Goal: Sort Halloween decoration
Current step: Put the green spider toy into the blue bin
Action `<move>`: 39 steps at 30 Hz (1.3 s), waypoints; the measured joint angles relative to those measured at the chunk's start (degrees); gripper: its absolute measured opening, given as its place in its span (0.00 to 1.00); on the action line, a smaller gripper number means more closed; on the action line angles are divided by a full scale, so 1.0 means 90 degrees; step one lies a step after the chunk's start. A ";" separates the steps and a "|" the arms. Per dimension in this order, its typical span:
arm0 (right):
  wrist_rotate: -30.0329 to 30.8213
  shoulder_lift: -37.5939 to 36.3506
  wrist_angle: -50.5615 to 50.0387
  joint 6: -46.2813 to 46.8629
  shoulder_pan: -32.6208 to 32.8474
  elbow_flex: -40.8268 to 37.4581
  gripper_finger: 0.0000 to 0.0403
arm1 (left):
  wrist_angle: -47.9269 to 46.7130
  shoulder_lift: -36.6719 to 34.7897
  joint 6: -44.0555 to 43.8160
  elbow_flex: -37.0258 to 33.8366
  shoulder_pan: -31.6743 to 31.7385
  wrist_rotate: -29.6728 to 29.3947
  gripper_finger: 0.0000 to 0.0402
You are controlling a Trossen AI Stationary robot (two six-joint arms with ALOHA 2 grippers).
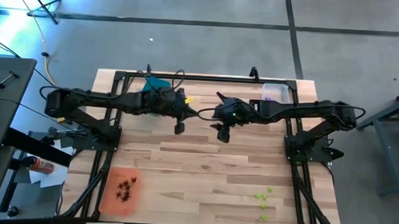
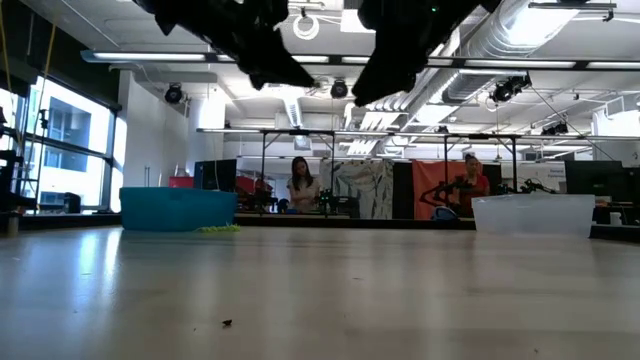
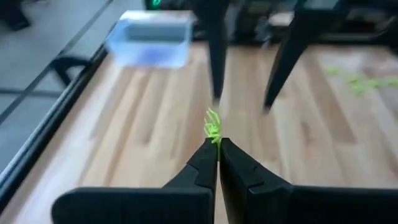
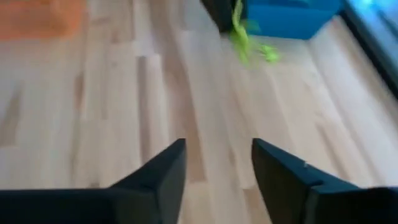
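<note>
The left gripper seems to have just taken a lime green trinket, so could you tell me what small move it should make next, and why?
Probably carry it toward the teal tray and release it there. The left gripper is shut on a lime green trinket, the right gripper stands open and empty, and a few green trinkets already lie by that tray.

clear tray contents blurred (purple smear); arms cropped low view.
</note>
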 joint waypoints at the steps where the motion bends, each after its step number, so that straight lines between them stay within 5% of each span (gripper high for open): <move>1: 0.0102 -0.0085 -0.0121 -0.0020 -0.0023 0.0000 0.48 | -0.0189 -0.0107 0.0039 0.0000 0.0074 -0.0074 0.00; 8: 0.0466 -0.0626 -0.1284 0.0219 -0.0359 0.0000 0.58 | -0.1823 -0.1158 -0.0033 -0.0235 0.0766 -0.1348 0.00; 16: 0.0677 -0.0714 -0.1666 0.0313 -0.0733 0.0000 0.59 | -0.2083 -0.2512 -0.1496 -0.1793 0.2038 -0.2024 0.00; 26: 0.0664 -0.0709 -0.1104 0.0422 -0.0958 0.0000 0.59 | -0.2855 -0.0898 -0.1772 -0.1418 0.4223 -0.0681 0.00; 31: 0.0740 -0.0707 -0.1071 0.0575 -0.0956 0.0000 0.59 | -0.3077 -0.0085 -0.1768 -0.1236 0.4375 -0.0507 0.00; 39: 0.0819 -0.0704 -0.1071 0.0767 -0.0956 0.0000 0.59 | -0.2997 0.0035 -0.1525 -0.1231 0.4375 -0.0600 0.02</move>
